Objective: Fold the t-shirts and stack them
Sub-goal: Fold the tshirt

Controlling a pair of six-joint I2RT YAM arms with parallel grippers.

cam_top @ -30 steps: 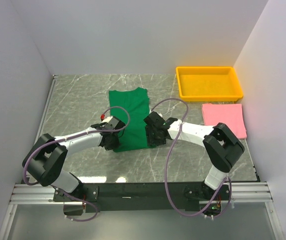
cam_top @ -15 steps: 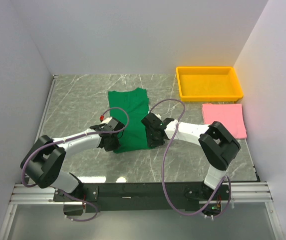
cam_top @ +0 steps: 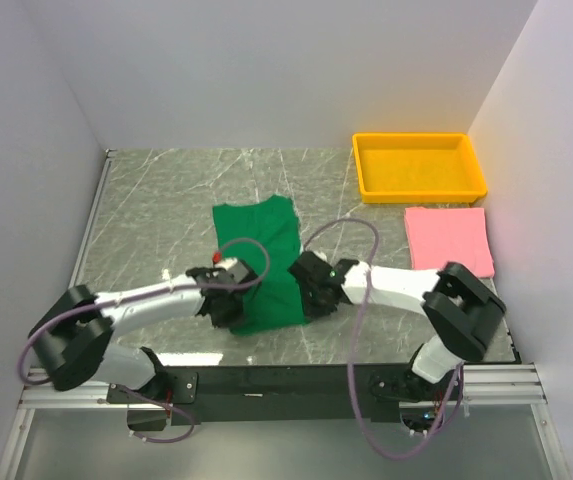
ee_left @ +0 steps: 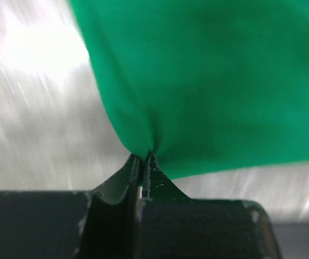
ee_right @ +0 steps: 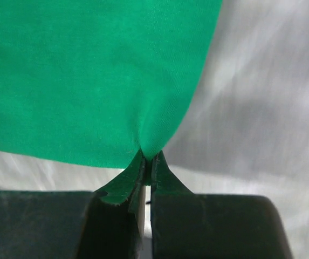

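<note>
The dark green t-shirt [cam_top: 263, 262] lies as a long folded strip in the middle of the marble table. My left gripper [cam_top: 228, 312] is shut on its near left corner, and the cloth [ee_left: 208, 81] bunches into the pinched tips of that gripper [ee_left: 143, 157]. My right gripper [cam_top: 311, 302] is shut on the near right corner, where the green cloth [ee_right: 89, 70] gathers between its jaws [ee_right: 149, 157]. The light pink t-shirt [cam_top: 450, 238] rests folded flat at the right, away from both grippers.
A yellow plastic tray [cam_top: 365, 168] stands at the back right, just behind the pink t-shirt. White walls close in the table on the left, back and right. Purple cables loop over both arms above the green cloth.
The right gripper has shut on the green t-shirt's near right corner. Both grippers have moved toward the near edge, dragging the green t-shirt with them.
</note>
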